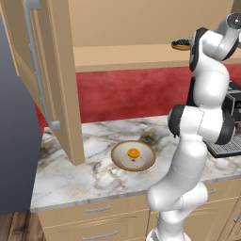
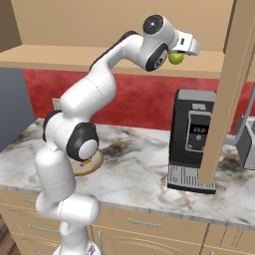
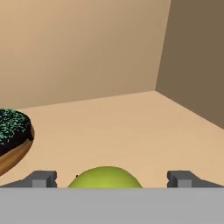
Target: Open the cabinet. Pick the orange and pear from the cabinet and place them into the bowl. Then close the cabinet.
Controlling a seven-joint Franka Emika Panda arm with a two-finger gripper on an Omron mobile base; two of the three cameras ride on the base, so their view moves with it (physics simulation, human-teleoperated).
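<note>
The gripper (image 3: 112,179) is up inside the cabinet (image 1: 61,80), its jaws spread wide. The two fingertips (image 3: 41,178) stand far apart, one on each side of the pear (image 3: 105,177), with a gap showing between each tip and the fruit. It holds nothing; whether it brushes the pear I cannot tell.

The pear sits on the cabinet shelf (image 3: 131,127), low between the fingers, just its rounded yellow-green top showing in the hand view. From the right side it shows as a small green ball (image 2: 175,58) tucked just under the hand. It looks nearly round, so I can't make out a long axis or which way the stem end points.

Beside the pear on the shelf, to one side of the hand, is a dark-topped doughnut (image 3: 13,140) with speckles.

The cabinet stands open, its left door (image 1: 44,70) swung out over the counter (image 1: 70,174) with the long silver handle (image 1: 40,70) facing out.

Down on the counter, the bowl (image 1: 133,156) sits about midway between the front and back edges with the orange (image 1: 133,153) lying in its middle. A coffee machine (image 2: 193,139) stands further right.
</note>
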